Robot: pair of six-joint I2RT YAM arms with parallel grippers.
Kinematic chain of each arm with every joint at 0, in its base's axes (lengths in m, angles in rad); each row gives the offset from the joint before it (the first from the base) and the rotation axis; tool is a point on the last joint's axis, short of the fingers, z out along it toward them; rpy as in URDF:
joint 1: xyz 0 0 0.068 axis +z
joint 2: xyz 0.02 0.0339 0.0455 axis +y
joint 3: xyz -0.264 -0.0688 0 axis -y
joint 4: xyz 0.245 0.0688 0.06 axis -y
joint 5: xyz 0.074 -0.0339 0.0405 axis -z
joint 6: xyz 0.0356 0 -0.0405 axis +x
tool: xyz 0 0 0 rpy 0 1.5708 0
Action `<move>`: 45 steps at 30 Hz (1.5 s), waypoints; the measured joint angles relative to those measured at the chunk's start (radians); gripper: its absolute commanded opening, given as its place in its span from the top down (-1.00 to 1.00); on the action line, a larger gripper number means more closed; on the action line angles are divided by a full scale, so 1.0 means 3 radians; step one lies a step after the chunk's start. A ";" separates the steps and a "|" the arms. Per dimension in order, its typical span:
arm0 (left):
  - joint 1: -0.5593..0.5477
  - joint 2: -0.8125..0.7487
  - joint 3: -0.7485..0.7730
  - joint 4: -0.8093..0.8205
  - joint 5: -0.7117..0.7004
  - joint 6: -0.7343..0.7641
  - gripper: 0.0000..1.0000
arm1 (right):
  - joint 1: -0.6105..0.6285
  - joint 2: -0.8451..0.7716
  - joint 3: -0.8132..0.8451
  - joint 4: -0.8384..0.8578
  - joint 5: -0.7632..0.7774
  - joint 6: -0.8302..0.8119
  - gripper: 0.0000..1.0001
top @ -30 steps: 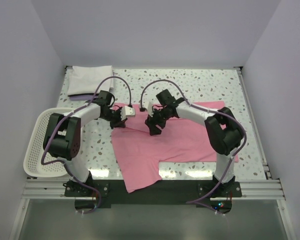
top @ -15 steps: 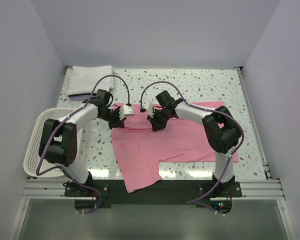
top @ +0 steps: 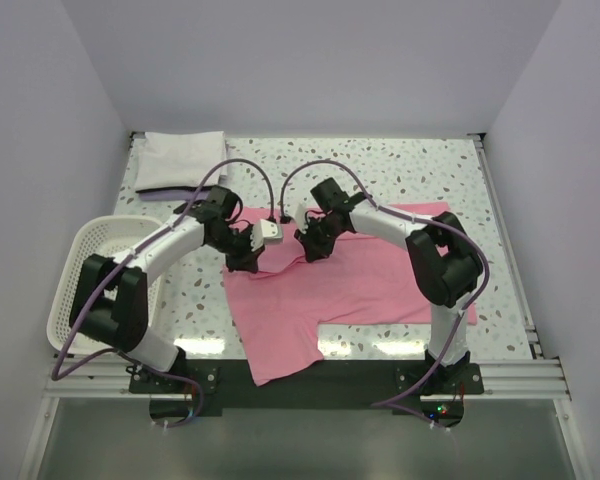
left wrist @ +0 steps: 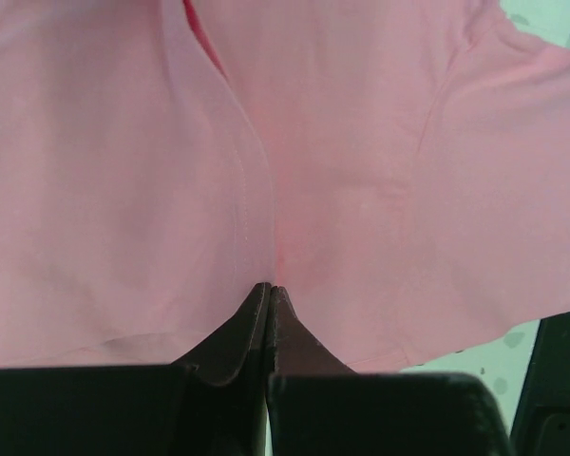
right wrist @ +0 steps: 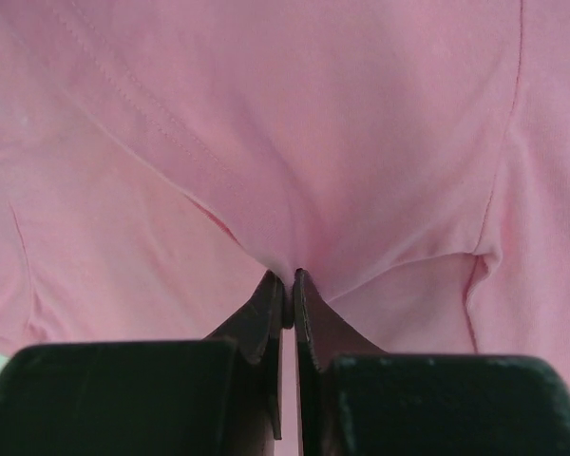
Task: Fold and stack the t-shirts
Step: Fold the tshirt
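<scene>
Basket: a white plastic mesh basket [top: 68, 270] sits well apart from the pink t-shirt [top: 380, 285], off that shirt's left side.
White t-shirt: the white t-shirt [top: 180, 160] is a folded rectangle lying flat beyond the pink t-shirt's far-left corner. It does not touch the pink cloth.
Left gripper: the left gripper [left wrist: 269, 290] is raised a little above the pink t-shirt's far-left part. Its jaws are pressed together and pinch a ridge of the pink cloth at the very tips (the wrist view shows a seam running up the fold straight from the tips).
Pink t-shirt: it lies spread over the speckled table [top: 420, 170], mostly flat. Its widest stretch reaches right of both grippers, and a narrower flap runs from its near-left part toward the arm bases. The cloth is rumpled well in from its far edge, where the two grippers hold it.
Right gripper: the right gripper [right wrist: 289, 280] is on the pink t-shirt's left half, well in from its far edge, close to the right of the left gripper and not touching it. Its jaws are closed to a thin slit with a pinch of pink cloth caught between them. Creases fan away from that pinch.
Right arm: it reaches across the pink t-shirt's right half.
</scene>
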 measured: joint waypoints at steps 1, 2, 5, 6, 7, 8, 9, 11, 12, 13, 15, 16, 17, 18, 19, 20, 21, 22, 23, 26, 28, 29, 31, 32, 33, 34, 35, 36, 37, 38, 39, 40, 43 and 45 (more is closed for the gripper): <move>-0.0045 0.0000 -0.0008 -0.0022 -0.0013 -0.0041 1.00 | 0.0000 0.0000 0.0013 -0.0024 -0.0001 -0.0013 1.00; -0.0069 0.0000 -0.0014 -0.0050 -0.0022 -0.0086 1.00 | 0.0000 0.0000 0.0029 -0.0046 -0.0001 -0.0028 1.00; -0.0079 0.0000 -0.0036 -0.0094 -0.0085 -0.0172 1.00 | 0.0000 0.0000 0.0057 -0.0093 -0.0001 -0.0060 1.00; -0.0079 0.0000 -0.0042 -0.0099 -0.0103 -0.0187 1.00 | 0.0000 0.0000 0.0060 -0.0108 -0.0003 -0.0075 1.00; -0.0078 0.0000 -0.0046 -0.0102 -0.0120 -0.0200 1.00 | 0.0000 0.0000 0.0061 -0.0123 -0.0004 -0.0085 1.00; -0.0078 0.0000 -0.0055 -0.0109 -0.0137 -0.0212 1.00 | 0.0000 0.0000 0.0061 -0.0145 -0.0005 -0.0100 1.00; -0.0078 0.0000 -0.0064 -0.0117 -0.0148 -0.0216 1.00 | 0.0000 0.0000 0.0061 -0.0163 -0.0009 -0.0112 1.00; -0.0078 0.0000 -0.0084 -0.0121 -0.0168 -0.0221 1.00 | 0.0000 0.0000 0.0061 -0.0193 -0.0017 -0.0134 1.00; -0.0078 0.0000 -0.0093 -0.0120 -0.0175 -0.0221 1.00 | 0.0000 0.0000 0.0061 -0.0210 -0.0023 -0.0144 1.00; -0.0078 0.0000 -0.0102 -0.0117 -0.0187 -0.0221 1.00 | 0.0000 0.0000 0.0061 -0.0226 -0.0027 -0.0155 0.99; -0.0078 0.0004 -0.0128 -0.0113 -0.0205 -0.0220 0.98 | 0.0000 0.0000 0.0061 -0.0268 -0.0033 -0.0183 0.62; -0.0078 0.0009 -0.0141 -0.0116 -0.0216 -0.0219 0.84 | 0.0001 0.0000 0.0061 -0.0294 -0.0043 -0.0188 0.42; -0.0078 0.0018 -0.0150 -0.0113 -0.0219 -0.0209 0.59 | 0.0001 -0.0001 0.0062 -0.0332 -0.0057 -0.0215 0.31; -0.0078 0.0027 -0.0156 -0.0114 -0.0220 -0.0189 0.52 | 0.0001 0.0000 0.0062 -0.0376 -0.0083 -0.0239 0.26; -0.0078 0.0033 -0.0161 -0.0122 -0.0219 -0.0197 0.41 | 0.0001 -0.0001 0.0062 -0.0415 -0.0103 -0.0257 0.18; -0.0078 0.0034 -0.0170 -0.0123 -0.0220 -0.0179 0.38 | 0.0001 -0.0003 0.0065 -0.0476 -0.0120 -0.0278 0.13; -0.0078 0.0034 -0.0173 -0.0126 -0.0219 -0.0174 0.35 | 0.0000 -0.0014 0.0065 -0.0544 -0.0126 -0.0298 0.12; -0.0076 0.0034 -0.0174 -0.0132 -0.0217 -0.0172 0.33 | -0.0001 -0.0028 0.0067 -0.0613 -0.0127 -0.0317 0.04; -0.0072 0.0033 -0.0173 -0.0130 -0.0217 -0.0172 0.33 | -0.0008 -0.0051 0.0070 -0.0685 -0.0130 -0.0328 0.01; -0.0005 0.0047 -0.0111 -0.0139 -0.0191 -0.0215 0.32 | -0.0090 -0.0130 0.0114 -0.0889 -0.0172 -0.0355 -0.02; 0.0113 0.0112 0.0062 -0.0090 -0.0164 -0.0341 0.31 | -0.0272 -0.0161 0.0234 -0.1026 -0.0219 -0.0359 -0.02; 0.0177 0.0168 0.0173 -0.0018 -0.0165 -0.0426 0.31 | -0.0385 -0.0161 0.0319 -0.1082 -0.0220 -0.0359 -0.01; 0.0270 0.0285 0.0378 0.0160 -0.0223 -0.0627 0.32 | -0.0680 -0.0142 0.0529 -0.1164 -0.0200 -0.0359 -0.01; 0.0304 0.0360 0.0484 0.0276 -0.0272 -0.0739 0.32 | -0.0841 -0.0125 0.0650 -0.1190 -0.0174 -0.0354 -0.01; 0.0324 0.0435 0.0584 0.0390 -0.0329 -0.0849 0.33 | -0.0996 -0.0094 0.0760 -0.1198 -0.0132 -0.0350 -0.01; 0.0332 0.0512 0.0670 0.0495 -0.0387 -0.0956 0.37 | -0.1124 -0.0069 0.0851 -0.1214 -0.0094 -0.0348 -0.01; 0.0333 0.0595 0.0750 0.0575 -0.0436 -0.1057 0.39 | -0.1284 -0.0019 0.0964 -0.1218 -0.0032 -0.0345 -0.01; 0.0332 0.0669 0.0830 0.0604 -0.0477 -0.1128 0.39 | -0.1415 0.0034 0.1040 -0.1208 0.0039 -0.0343 -0.01; 0.0332 0.0767 0.0912 0.0668 -0.0524 -0.1218 0.42 | -0.1508 0.0076 0.1092 -0.1208 0.0094 -0.0341 -0.01; 0.0331 0.0858 0.0970 0.0726 -0.0570 -0.1288 0.43 | -0.1603 0.0136 0.1144 -0.1211 0.0165 -0.0341 -0.01; 0.0331 0.0951 0.1021 0.0771 -0.0617 -0.1358 0.43 | -0.1685 0.0201 0.1186 -0.1207 0.0245 -0.0340 -0.01; 0.0331 0.1039 0.1047 0.0818 -0.0676 -0.1425 0.43 | -0.1747 0.0272 0.1216 -0.1207 0.0328 -0.0341 -0.01; 0.0331 0.1256 0.1071 0.0858 -0.0828 -0.1544 0.46 | -0.1858 0.0462 0.1235 -0.1211 0.0540 -0.0343 -0.01; 0.0331 0.1399 0.1086 0.0855 -0.0941 -0.1607 0.46 | -0.1920 0.0581 0.1233 -0.1209 0.0682 -0.0357 -0.01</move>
